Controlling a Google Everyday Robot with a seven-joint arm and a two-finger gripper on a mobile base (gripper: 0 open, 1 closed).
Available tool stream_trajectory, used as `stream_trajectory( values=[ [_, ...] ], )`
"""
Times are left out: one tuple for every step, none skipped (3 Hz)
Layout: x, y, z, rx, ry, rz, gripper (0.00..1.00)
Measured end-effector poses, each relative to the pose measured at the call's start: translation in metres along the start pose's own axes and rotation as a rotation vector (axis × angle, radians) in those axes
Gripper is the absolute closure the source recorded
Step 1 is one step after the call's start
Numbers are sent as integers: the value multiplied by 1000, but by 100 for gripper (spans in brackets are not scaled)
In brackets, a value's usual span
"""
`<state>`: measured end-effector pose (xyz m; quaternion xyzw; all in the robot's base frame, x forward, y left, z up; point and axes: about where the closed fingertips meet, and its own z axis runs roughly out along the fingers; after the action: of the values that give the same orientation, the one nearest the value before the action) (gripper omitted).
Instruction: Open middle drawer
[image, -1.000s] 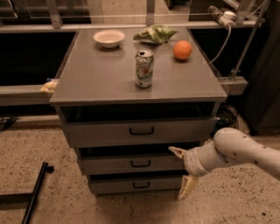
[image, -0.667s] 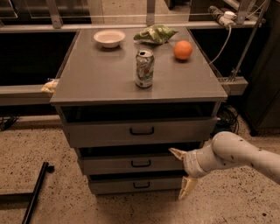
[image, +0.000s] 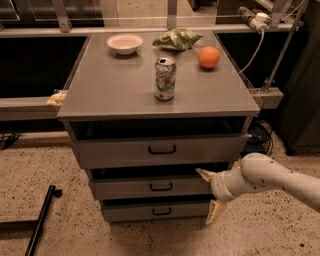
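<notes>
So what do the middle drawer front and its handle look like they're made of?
Middle drawer: looks like grey painted sheet metal, matte, with a dull even sheen. Handle: small black bar, metal or plastic, can't tell. The gripper sits open at the drawer's right end, its fingers pale, plastic-looking.

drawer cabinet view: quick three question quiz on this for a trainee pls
1. True or false: the gripper is on the handle of the middle drawer.
2. Which item stands nearest the front edge of the cabinet top?
3. Fill in: the cabinet has ___ drawers.

Key
1. False: the open gripper is by that drawer's right end, off the handle.
2. The can.
3. Three.
</notes>
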<state>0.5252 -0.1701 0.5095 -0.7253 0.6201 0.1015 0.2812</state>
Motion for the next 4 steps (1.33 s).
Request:
stream_trajectory(
  values=[
    [11,-9,9,3,9,-3,0],
    [19,-17,22,-10,7,-5,0],
    [28,-24,36,-28,-7,-1,0],
    [39,-31,49,-40,-15,13,0]
  ],
)
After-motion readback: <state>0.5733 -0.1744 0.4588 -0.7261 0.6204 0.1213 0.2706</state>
